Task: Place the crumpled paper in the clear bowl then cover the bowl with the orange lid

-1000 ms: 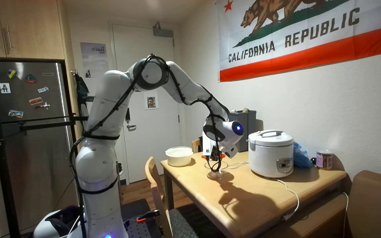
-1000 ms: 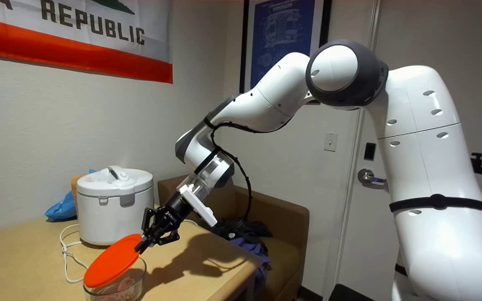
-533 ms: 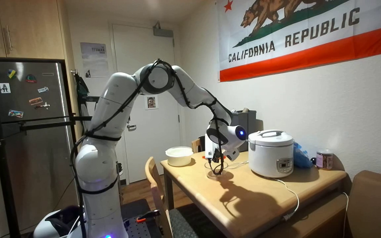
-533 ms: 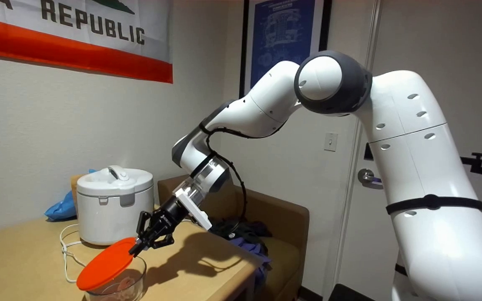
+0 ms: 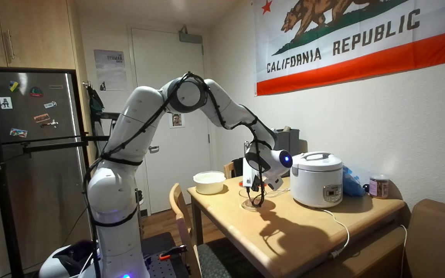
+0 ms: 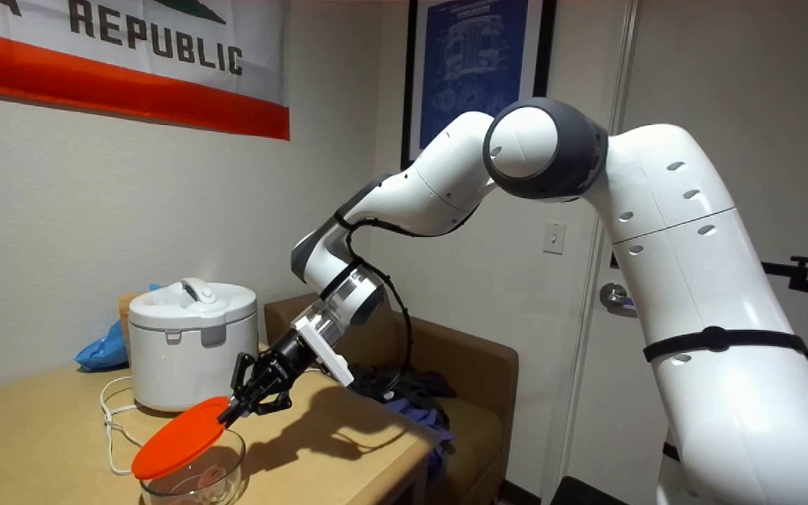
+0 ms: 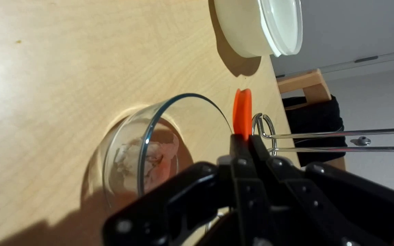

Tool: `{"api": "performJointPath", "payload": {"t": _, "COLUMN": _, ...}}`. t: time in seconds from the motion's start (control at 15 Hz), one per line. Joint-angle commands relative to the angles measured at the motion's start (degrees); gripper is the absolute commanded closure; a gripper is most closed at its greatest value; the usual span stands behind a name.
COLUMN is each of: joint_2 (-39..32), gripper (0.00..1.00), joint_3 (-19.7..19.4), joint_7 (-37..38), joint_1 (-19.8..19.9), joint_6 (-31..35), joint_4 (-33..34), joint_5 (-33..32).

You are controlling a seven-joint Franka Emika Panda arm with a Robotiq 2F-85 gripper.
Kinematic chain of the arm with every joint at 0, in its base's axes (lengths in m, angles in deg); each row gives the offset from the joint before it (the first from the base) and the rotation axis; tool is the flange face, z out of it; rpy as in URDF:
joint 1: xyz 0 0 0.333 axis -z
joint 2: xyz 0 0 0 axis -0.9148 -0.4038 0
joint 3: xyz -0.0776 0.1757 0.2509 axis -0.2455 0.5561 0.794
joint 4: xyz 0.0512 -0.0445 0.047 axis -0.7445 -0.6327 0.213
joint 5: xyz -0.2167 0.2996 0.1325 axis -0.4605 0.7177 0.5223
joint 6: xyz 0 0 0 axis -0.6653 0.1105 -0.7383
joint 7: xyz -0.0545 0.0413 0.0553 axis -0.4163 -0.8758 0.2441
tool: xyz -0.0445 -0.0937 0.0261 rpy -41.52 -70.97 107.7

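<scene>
A: What are the jaws doing?

B: They are clamped on the edge of the orange lid (image 6: 181, 438). In an exterior view it hangs tilted, lowest at the side farthest from the grip, above or against the rim of the clear bowl (image 7: 144, 147); contact is impossible to tell.

A: And the crumpled paper (image 7: 154, 159)?

B: Low inside the clear bowl, so it seems unlikely to get in the way. That bowl stands in from the edges of the desk (image 5: 245, 222), between the white bowl (image 5: 209, 186) near a corner and the rice cooker (image 5: 315, 185).

A: What could spoil the covering?

B: The slant, mostly. If the jaws let go now, the orange lid probably catches the rim on one side only, then slides off its low side onto the desk.

A: Would a push downward help?

B: Perhaps not. The low side could snag the rim and shove or tip the clear bowl, since glass may slip on that smooth-looking top.

A: Any weakness in the grip?

B: It takes only a bit of the edge, so the orange lid may swivel under load. Centring looks doubtful too: the wrist view shows it beside the mouth, toward the white bowl, though the angle may mislead.
</scene>
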Motion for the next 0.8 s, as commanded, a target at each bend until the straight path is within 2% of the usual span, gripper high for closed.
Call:
{"api": "performJointPath", "payload": {"t": 0.0, "joint_2": -1.4, "gripper": 0.96, "joint_3": -0.1, "joint_7": -1.7, "joint_1": 1.4, "joint_6": -2.5, "joint_4": 0.9, "joint_5": 1.5}}
{"api": "performJointPath", "payload": {"t": 0.73, "joint_2": -3.8, "gripper": 0.96, "joint_3": -0.2, "joint_7": -2.3, "joint_1": 2.3, "joint_6": -4.0, "joint_4": 1.2, "joint_5": 1.7}}
